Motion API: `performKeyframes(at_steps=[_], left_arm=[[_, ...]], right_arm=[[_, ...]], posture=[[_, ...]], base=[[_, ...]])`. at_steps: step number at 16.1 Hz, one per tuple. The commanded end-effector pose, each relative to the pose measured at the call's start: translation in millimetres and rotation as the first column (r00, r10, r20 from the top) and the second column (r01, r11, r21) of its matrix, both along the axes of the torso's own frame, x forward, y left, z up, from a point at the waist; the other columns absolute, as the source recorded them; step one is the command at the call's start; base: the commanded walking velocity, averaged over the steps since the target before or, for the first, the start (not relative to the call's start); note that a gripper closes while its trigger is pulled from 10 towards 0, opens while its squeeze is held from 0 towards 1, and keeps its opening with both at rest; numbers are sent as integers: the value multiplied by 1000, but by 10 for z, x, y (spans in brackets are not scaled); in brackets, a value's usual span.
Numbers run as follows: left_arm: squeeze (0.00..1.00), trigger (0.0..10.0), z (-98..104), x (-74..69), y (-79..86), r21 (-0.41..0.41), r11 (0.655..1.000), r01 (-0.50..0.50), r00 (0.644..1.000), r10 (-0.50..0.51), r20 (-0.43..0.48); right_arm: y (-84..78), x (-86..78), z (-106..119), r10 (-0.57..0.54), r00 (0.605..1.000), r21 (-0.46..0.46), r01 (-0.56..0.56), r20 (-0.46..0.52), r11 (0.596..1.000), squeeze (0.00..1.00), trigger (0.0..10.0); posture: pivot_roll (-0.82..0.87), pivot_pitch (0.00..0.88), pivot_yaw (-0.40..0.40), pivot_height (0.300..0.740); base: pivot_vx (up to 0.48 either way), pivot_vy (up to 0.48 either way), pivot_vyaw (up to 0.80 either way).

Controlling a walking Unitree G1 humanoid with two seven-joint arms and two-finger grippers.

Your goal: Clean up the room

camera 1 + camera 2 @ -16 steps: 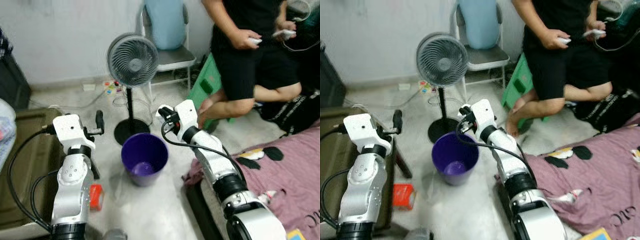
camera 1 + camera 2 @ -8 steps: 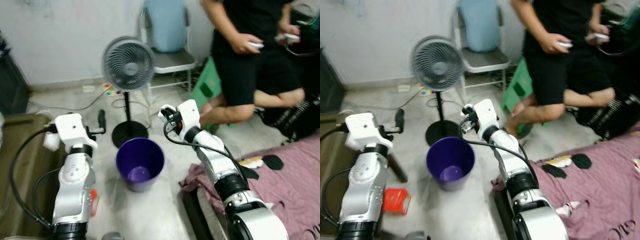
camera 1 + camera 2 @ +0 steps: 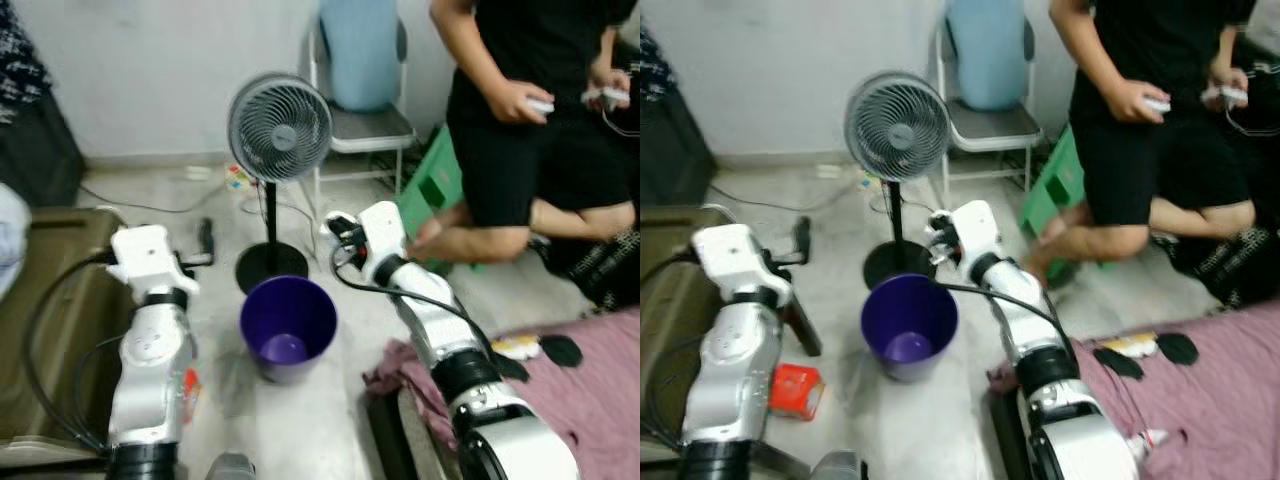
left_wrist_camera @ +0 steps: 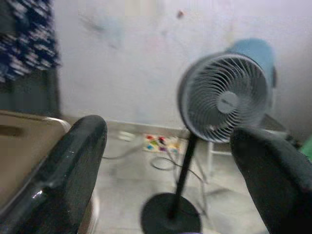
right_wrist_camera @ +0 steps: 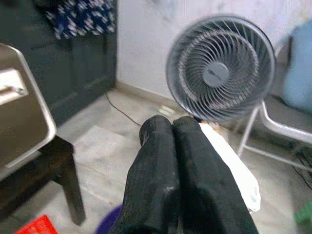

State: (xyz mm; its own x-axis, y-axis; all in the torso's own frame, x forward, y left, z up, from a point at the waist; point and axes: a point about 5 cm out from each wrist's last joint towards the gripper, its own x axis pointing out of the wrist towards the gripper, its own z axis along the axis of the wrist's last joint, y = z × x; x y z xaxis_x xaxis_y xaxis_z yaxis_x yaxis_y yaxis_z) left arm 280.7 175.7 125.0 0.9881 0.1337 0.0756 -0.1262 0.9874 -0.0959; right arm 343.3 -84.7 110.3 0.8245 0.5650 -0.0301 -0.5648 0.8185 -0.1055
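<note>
The right end effector [image 5: 170,141] hangs high above and to the right of a round purple bucket [image 3: 288,325], and its two black fingers are pressed tight together around a thin white thing [image 5: 234,168] that sticks out past them. I cannot tell what that white thing is. The left end effector [image 4: 170,161] is held up to the left of the bucket with its fingers spread wide and nothing between them. A grey fan [image 3: 279,128] on a thin black pole stands just past both. The bucket is smooth plastic and sits on pale floor [image 3: 300,430] with open room around it. A small red box [image 3: 795,390] lies near the left arm. A brown metal surface [image 3: 50,300] is further left. A person [image 3: 530,110] sits far right.
</note>
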Motion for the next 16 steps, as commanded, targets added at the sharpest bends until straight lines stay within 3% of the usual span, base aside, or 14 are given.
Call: performKeyframes(at_steps=[1, 4, 8, 10, 13, 14, 16], left_arm=[[0, 10000, -18, 0, -73, -3, 1000, 23, 1000, -23, -9], [0, 10000, -20, -1, -79, -3, 1000, 28, 1000, -28, -8], [0, 10000, -3, -36, -77, -11, 999, 48, 999, -47, 7], [0, 10000, 42, -160, -37, 24, 997, 73, 997, -74, 30], [0, 10000, 40, -369, 9, 15, 995, 99, 995, -99, 27], [0, 10000, 17, -475, -5, 37, 990, 133, 991, -133, 14], [0, 10000, 9, -569, 7, 46, 988, 148, 989, -149, 6]], right_arm=[[-46, 10, 12, -8, 1000, -7, 8, 11, 1000, 0, 10000], [-48, 6, 5, -8, 1000, -9, 8, 9, 1000, 0, 10000], [-56, 1, 2, -11, 1000, -9, 11, 11, 1000, 0, 10000], [-143, 11, 54, -67, 997, 16, 67, 32, 998, 0, 10000], [-409, -29, 125, -249, 968, 98, 245, 28, 964, 0, 10000], [-575, -121, 125, -316, 948, 107, 311, 34, 944, 0, 10000], [-704, -210, 93, -359, 933, 99, 355, 25, 930, 0, 10000]], posture=[[70, 0, -79, 740], [70, 0, -79, 740], [67, 0, -79, 740], [72, 0, -82, 740], [70, 0, -85, 740], [78, 0, -91, 740], [70, 0, -86, 740]], base=[[0, 0, 800], [0, 0, 619], [0, 0, 0], [0, 0, 0], [0, 0, 0], [0, 0, 0], [0, 0, 0]])
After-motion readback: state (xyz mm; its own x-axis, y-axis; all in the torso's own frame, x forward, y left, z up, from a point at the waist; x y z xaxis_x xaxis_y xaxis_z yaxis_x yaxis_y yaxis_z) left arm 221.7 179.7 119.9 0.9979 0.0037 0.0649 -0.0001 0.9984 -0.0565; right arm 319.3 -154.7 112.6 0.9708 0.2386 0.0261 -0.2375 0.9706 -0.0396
